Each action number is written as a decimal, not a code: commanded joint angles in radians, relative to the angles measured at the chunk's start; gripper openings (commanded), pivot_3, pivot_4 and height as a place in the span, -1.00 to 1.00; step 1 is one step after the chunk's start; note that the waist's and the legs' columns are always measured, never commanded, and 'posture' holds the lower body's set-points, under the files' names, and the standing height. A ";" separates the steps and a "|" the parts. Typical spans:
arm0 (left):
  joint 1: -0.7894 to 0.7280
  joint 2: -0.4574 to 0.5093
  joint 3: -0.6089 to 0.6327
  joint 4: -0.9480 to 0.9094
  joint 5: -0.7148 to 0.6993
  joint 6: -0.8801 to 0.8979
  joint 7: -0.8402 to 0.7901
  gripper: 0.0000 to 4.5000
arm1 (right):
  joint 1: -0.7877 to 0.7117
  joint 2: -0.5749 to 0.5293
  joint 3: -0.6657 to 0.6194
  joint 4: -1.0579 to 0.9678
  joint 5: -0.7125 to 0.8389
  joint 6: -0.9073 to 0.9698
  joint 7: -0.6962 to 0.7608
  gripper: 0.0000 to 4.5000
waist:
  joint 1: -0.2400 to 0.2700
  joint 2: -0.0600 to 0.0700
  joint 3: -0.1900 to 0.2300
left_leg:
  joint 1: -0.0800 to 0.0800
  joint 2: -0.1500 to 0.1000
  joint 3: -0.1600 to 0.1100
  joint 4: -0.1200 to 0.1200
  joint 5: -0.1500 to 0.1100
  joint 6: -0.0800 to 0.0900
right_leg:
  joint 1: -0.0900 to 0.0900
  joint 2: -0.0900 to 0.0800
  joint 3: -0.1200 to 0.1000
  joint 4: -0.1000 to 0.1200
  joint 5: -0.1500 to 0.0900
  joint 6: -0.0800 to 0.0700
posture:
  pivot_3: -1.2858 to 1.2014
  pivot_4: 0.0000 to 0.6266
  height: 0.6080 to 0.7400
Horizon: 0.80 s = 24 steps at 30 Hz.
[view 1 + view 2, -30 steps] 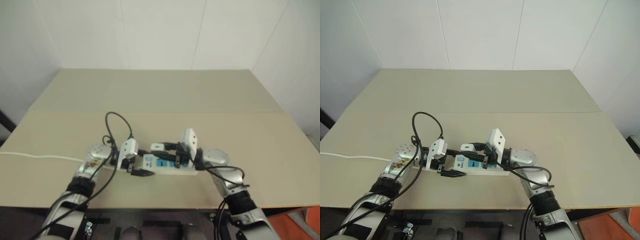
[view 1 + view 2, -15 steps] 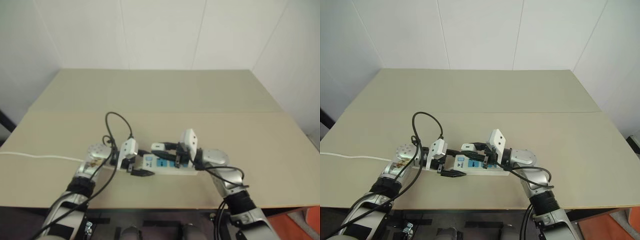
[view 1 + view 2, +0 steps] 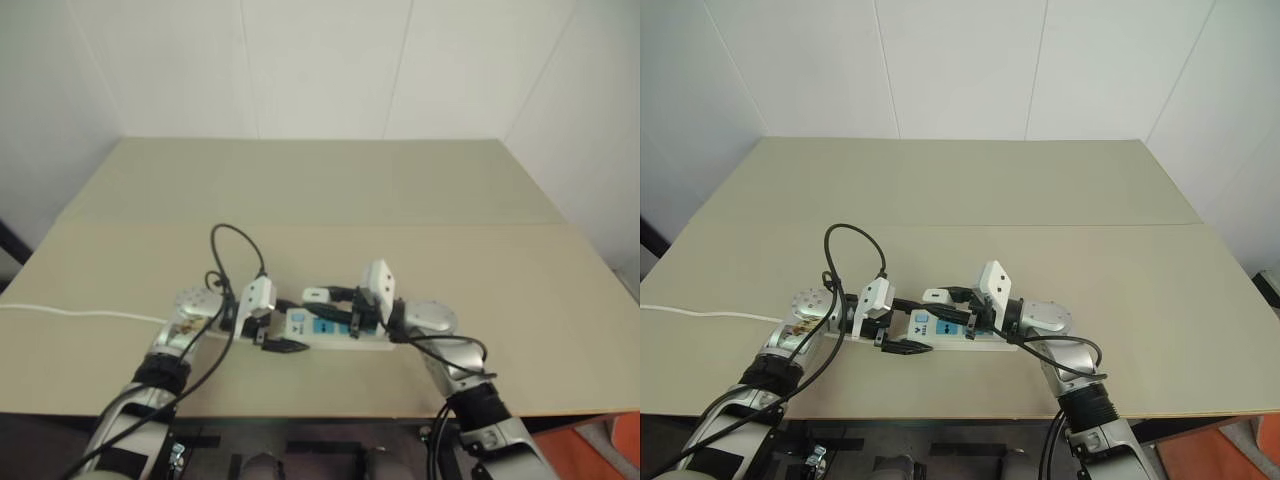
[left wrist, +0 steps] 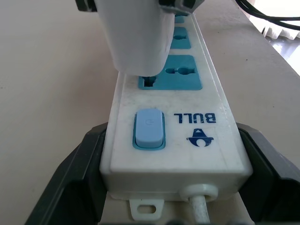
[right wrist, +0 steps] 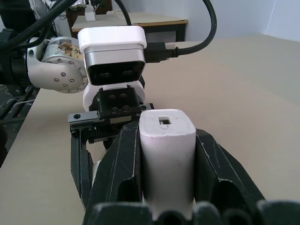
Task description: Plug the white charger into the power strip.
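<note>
The power strip [image 3: 948, 336] lies on the table near its front edge, a long white bar with blue sockets and a blue switch [image 4: 149, 128]. My left gripper [image 3: 902, 326] is shut on the strip's switch end, with a black finger [image 4: 70, 183] on each side. My right gripper [image 5: 167, 136] is shut on the white charger [image 5: 166, 150], which sits upright between its fingers [image 5: 123, 161]. In the left wrist view the charger [image 4: 136, 37] stands right at the first blue socket [image 4: 171, 73]; whether its pins are in is hidden.
The strip's thin white cord [image 3: 700, 314] runs off the tan table [image 3: 970, 190] to the left. A black cable loop [image 3: 845, 236] rises over my left wrist. The table's front edge is close behind both arms; open tabletop stretches ahead.
</note>
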 commanded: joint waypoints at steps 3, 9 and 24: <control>-0.009 0.010 0.002 -0.013 0.003 0.003 0.001 0.47 | 0.002 0.004 0.013 -0.008 0.002 -0.023 0.012 -0.48 | 0.000 0.000 0.000 | 0.000 0.000 0.000 0.000 0.000 0.000 | 0.000 0.000 0.000 0.000 0.000 0.000 | 0.03 -0.52 1.00; -0.009 0.010 0.002 -0.014 0.003 0.003 0.003 0.47 | 0.002 0.006 0.024 0.002 -0.004 -0.029 0.014 -0.48 | 0.000 0.000 0.000 | 0.000 0.000 0.000 0.000 0.000 0.000 | 0.000 0.000 0.000 0.000 0.000 0.000 | 0.03 -0.52 1.00; -0.018 0.019 0.005 -0.007 0.006 0.003 0.001 0.47 | -0.011 -0.078 0.053 0.033 -0.059 0.041 0.020 -0.48 | 0.001 0.000 0.000 | 0.001 0.000 0.000 0.000 0.000 0.000 | 0.001 0.000 0.000 0.000 0.000 0.000 | 0.03 -0.52 1.00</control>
